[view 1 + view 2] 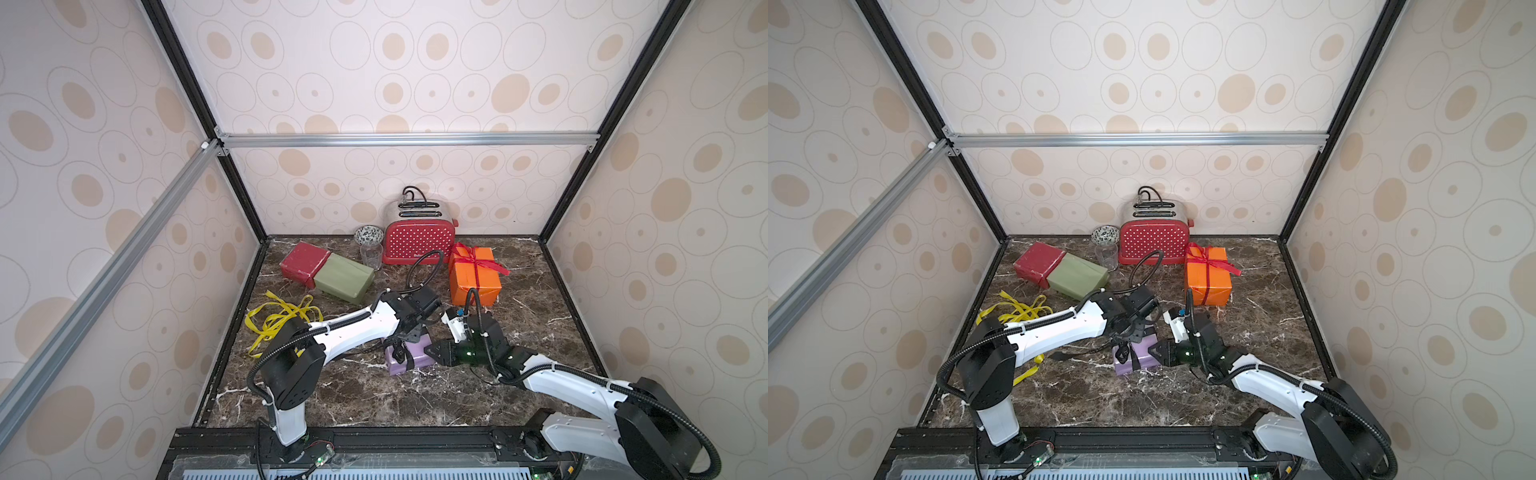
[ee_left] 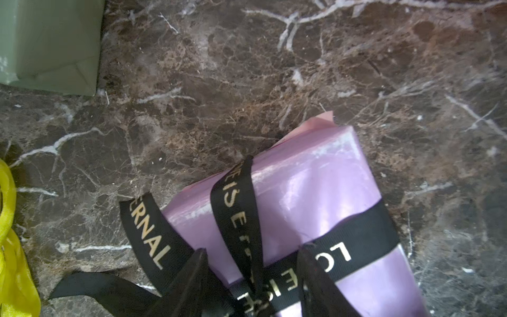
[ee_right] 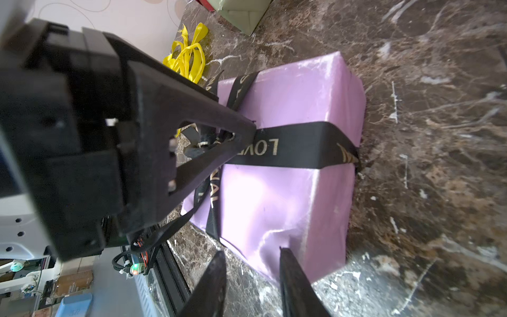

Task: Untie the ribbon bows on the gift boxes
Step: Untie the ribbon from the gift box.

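Straddling the knot of the black ribbon [image 2: 356, 233], the left tool [image 2: 255, 248] has its jaws parted, one finger on each side of the lettered band, clamping nothing. The right tool [image 3: 249, 250], also parted, sets its tips at one end of the lilac box [image 2: 301, 186], which lies on the surface [image 2: 274, 68] between both arms. Loose yellow ribbons [image 1: 282, 318] lie by the left arm. Farther back, the dark red box [image 1: 301, 259] and olive box [image 1: 343, 278] sit bare, and the orange box [image 1: 473, 278] is tied with a red ribbon [image 1: 478, 257].

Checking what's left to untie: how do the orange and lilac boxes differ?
The orange box stands tall by the toaster; the lilac box lies low, nearer the front. The orange box wears a thin red ribbon with a bow, the lilac box a wider black lettered ribbon. Both have ribbon around them.
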Controlling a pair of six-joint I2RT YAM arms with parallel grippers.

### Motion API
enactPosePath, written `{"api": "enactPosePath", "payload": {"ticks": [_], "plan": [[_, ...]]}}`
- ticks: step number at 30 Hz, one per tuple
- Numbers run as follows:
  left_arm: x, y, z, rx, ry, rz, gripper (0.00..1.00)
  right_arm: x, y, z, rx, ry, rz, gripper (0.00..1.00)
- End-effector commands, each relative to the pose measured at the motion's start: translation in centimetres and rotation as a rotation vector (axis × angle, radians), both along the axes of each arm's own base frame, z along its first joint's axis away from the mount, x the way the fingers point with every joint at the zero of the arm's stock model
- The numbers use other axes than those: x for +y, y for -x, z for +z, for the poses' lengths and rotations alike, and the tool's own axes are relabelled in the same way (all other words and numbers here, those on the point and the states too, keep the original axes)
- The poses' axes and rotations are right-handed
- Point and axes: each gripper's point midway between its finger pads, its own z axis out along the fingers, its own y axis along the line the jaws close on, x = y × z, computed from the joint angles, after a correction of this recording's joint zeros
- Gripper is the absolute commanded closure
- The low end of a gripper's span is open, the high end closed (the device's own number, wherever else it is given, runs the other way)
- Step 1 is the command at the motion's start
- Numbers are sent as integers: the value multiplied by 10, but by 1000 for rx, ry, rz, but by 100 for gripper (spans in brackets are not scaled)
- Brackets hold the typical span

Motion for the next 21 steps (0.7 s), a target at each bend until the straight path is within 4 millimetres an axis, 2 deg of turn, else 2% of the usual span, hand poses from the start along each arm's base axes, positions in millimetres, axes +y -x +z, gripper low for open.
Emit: {"api": "enactPosePath", "payload": {"ticks": [1, 11, 15, 21], "plan": [[6, -3, 0, -18, -13, 37, 52, 4, 1, 0, -11, 3, 16, 65], [6, -6, -6, -20, 35, 65, 70, 5, 1, -7, -8, 25, 17, 67], [11, -9, -2, -35, 42, 78, 79, 12, 5, -7, -30, 54, 47, 68], [14, -14, 9, -58, 42, 78, 85, 20, 6, -10, -46, 97, 53, 66]]}}
